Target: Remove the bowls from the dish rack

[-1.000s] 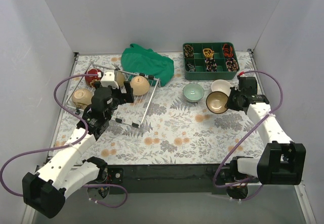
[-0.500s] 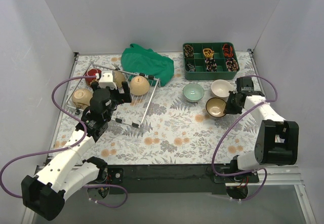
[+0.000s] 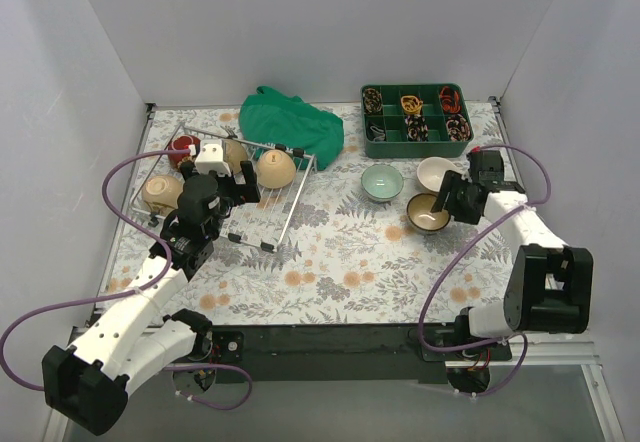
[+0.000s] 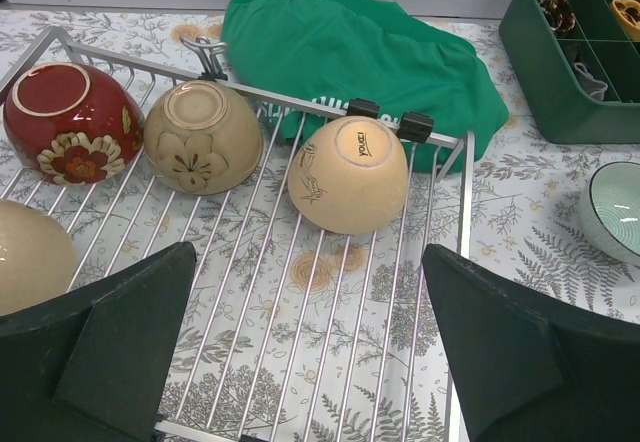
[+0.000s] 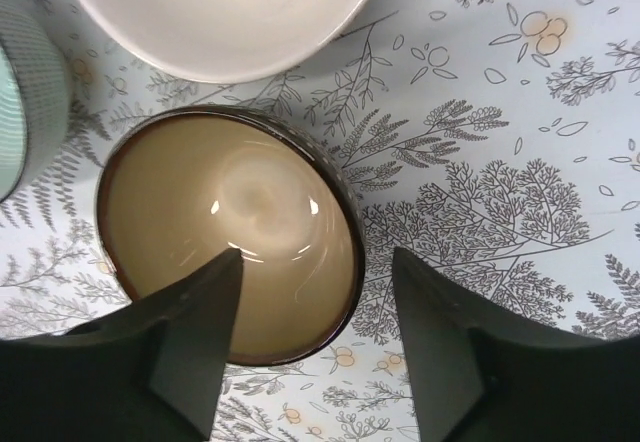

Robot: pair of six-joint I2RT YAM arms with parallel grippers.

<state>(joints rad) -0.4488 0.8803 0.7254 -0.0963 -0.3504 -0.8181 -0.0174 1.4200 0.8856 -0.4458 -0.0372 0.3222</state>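
- Dish rack [image 3: 225,187], at left of table [image 3: 340,252]: carried four bowls [image 4: 350,172] yet to unload, red bowl [image 4: 60,122] and three beige.
- Left tool [image 4: 308,252]: gaped wide above rack, empty.
- Right tool [image 5: 316,254]: stood apart astride rim of dark bowl [image 5: 230,232], one of three set on table.

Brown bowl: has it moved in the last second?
Yes: the brown bowl shifted slightly toward the near edge, away from the white bowl, and now lies flat.

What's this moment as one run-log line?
right gripper: open, straddling rim of brown bowl | left gripper: open over dish rack | four bowls racked
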